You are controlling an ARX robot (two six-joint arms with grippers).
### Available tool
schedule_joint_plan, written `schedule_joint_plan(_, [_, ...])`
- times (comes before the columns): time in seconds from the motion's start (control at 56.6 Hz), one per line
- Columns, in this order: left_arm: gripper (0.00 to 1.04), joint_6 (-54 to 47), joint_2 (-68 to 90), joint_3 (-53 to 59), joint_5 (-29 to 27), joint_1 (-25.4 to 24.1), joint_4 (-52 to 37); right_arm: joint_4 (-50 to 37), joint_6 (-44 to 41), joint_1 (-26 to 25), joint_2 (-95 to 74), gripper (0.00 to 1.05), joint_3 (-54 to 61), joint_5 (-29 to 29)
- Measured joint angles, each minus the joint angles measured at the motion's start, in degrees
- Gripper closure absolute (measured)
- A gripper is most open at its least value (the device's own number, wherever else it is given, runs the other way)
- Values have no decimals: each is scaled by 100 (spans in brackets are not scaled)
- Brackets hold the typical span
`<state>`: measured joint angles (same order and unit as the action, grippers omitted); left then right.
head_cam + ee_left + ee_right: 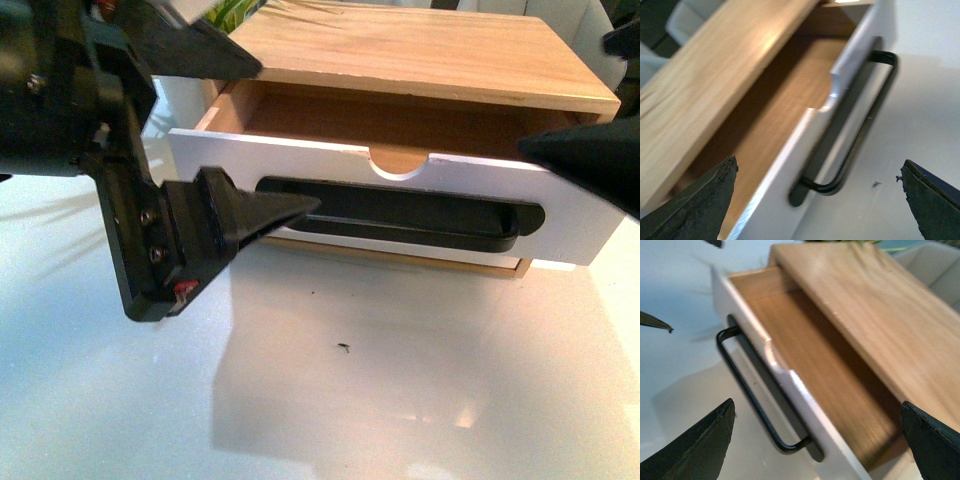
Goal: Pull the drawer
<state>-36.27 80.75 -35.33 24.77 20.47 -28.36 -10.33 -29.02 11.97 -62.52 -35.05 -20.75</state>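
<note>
Drawer (480, 185) just ahead of left gripper (288, 137)

The drawer (300, 160) sits partly pulled out, white front facing us and light wood showing inside. Its long black bar handle (420, 215) runs across the front, with its left end right at the lower fingertip of the wide-spread left pincer (288, 137); contact is unclear. The half-round notch (398, 160) in the top edge lies between that pincer and the spread right pincer (562, 95).
</note>
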Motion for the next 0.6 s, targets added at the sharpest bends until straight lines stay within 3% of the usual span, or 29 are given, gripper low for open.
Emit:
schedule_joint_plan(0.265, [7,1917,-1834,1279,-1152,-151,-601,-678,1351,-358,1567,9,1038,1462])
schedule_joint_plan(0.389, [7,2887,-2992,1945,-1628,-933,-236,-474,2201,-940,2699,9,1832,2385])
schedule_joint_plan(0.6, [7,3456,-3724,2474,-1930,-1912,378,376,2887,-1388,4153,9,2363,2785])
